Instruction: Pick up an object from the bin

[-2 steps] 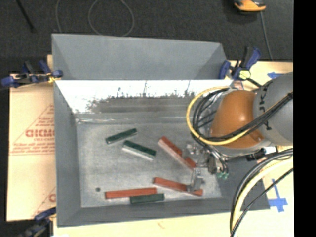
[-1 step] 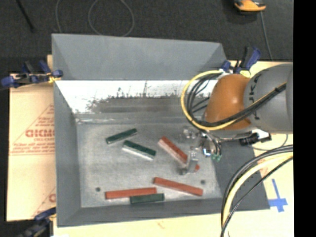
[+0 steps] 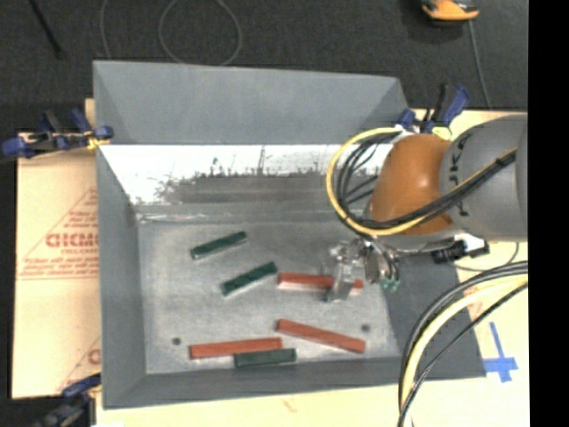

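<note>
Grey metal bin [image 3: 178, 301], six loose bars on its floor. Landmark: the short red bar [image 3: 302, 281].

- Gripper [image 3: 342, 281] is down at the right end of the short red bar, with a bit of red showing on its far side. Whether the claw is open or closed on the bar: cannot tell from here.
- Orange wrist cover [image 3: 409, 185] and looped cables [image 3: 342, 172] sit up and to the right of the short red bar.
- Pale green bar [image 3: 249, 277] just left of the short red bar, tilted.
- Upper green bar [image 3: 218, 245] further up-left.
- Slanted red bar [image 3: 320, 335] below it, apart.
- Low red bar [image 3: 236, 349] down-left, with a dark green bar [image 3: 264, 358] touching its lower edge.
</note>
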Tool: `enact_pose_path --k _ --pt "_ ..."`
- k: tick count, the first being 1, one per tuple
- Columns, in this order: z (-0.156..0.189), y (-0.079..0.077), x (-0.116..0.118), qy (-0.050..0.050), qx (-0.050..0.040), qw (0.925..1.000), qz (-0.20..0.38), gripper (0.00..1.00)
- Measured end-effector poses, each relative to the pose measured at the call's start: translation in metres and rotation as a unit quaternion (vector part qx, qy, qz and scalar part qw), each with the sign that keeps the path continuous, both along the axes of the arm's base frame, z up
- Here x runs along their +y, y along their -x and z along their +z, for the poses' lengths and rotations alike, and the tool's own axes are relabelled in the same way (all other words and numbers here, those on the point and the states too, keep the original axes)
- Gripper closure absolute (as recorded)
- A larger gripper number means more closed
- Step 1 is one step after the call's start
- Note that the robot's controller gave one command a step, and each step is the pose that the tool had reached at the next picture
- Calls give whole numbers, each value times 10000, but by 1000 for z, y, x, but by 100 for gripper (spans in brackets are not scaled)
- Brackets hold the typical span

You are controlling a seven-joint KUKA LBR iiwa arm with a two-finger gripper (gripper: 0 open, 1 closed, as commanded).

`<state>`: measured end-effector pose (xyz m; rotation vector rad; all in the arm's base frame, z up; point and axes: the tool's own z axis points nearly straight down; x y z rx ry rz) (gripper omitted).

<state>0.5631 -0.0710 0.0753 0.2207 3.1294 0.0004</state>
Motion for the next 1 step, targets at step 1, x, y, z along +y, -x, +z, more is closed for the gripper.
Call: enact_pose_path --k 1 --pt "129 -1 -7 7 -42 10000 21 100"
